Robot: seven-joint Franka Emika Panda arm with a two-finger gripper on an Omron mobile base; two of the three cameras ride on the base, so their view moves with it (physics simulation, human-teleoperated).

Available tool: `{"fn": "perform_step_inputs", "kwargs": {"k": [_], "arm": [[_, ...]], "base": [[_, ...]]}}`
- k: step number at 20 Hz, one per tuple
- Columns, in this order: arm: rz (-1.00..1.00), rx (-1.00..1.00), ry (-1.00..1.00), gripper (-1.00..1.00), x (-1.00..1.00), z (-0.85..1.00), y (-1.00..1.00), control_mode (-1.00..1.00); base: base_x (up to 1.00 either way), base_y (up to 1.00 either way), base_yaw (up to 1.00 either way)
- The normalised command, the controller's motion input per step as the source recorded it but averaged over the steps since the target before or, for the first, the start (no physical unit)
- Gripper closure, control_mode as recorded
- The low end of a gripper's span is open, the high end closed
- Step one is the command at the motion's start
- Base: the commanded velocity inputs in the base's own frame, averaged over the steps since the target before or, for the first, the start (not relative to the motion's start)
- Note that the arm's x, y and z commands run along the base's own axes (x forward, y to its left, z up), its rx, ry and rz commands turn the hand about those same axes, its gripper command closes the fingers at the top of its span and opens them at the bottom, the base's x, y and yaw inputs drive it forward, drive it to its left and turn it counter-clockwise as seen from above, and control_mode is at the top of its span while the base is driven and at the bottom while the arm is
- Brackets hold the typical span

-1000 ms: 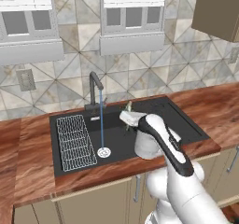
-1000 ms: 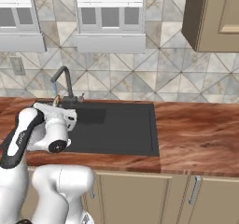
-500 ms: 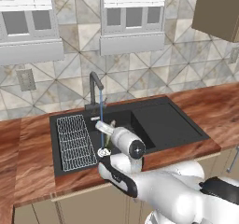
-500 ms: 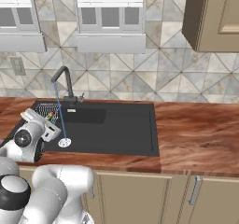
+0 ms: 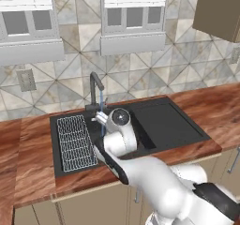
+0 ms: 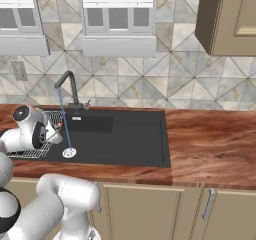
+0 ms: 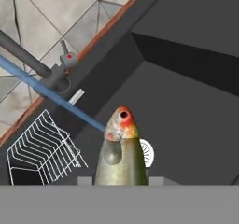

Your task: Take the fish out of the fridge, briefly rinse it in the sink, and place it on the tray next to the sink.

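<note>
My gripper [image 7: 120,181] is shut on the fish [image 7: 121,158], an olive-green body whose orange-tan head points away from the hand. A blue water stream [image 7: 56,98] from the dark faucet [image 7: 32,63] falls past the fish's head. Below lie the black sink [image 7: 186,125] floor and its round drain [image 7: 147,153]. In the left base view the gripper [image 5: 100,118] hovers over the sink [image 5: 61,165] just under the faucet [image 5: 95,84], and the shallow black tray [image 5: 167,123] adjoins on the right. In the right base view the gripper [image 6: 56,131] is at the sink's [image 6: 125,141] left end.
A white wire rack [image 5: 72,142] fills the basin's left side, close to the hand, also visible as the wire rack [image 7: 41,149]. Wooden counter [image 5: 220,104] surrounds the sink. A tiled wall with windows rises behind, and an upper cabinet [image 6: 230,16] hangs on the right.
The arm has swung left across the basin, carrying the fish from the right part of the sink to just beside the running water by the faucet.
</note>
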Motion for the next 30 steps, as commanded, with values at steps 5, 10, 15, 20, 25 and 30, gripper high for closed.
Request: {"fn": "perform_step_inputs", "kwargs": {"k": [5, 10, 15, 20, 25, 30], "arm": [[-0.24, 0.22, 0.68, 1.0, 0.05, 0.67, -0.38, -1.0], [-0.25, 0.11, 0.56, 1.0, -0.31, 0.45, -0.32, -1.0], [0.0, -0.05, -0.14, 1.0, -0.3, 0.0, 0.0, -1.0], [0.0, -0.07, -0.3, 1.0, -0.77, 0.0, -0.04, -1.0], [0.0, 0.0, -0.07, 1.0, -0.4, -0.12, -0.2, 1.0], [0.0, 0.0, 0.0, 1.0, 0.0, 0.0, 0.0, 1.0]], "base": [[0.0, 0.0, 0.0], [0.0, 0.0, 0.0], [0.0, 0.0, 0.0], [0.0, 0.0, 0.0], [-0.6, -0.5, -0.01], [-0.68, -1.0, -0.11]]}}
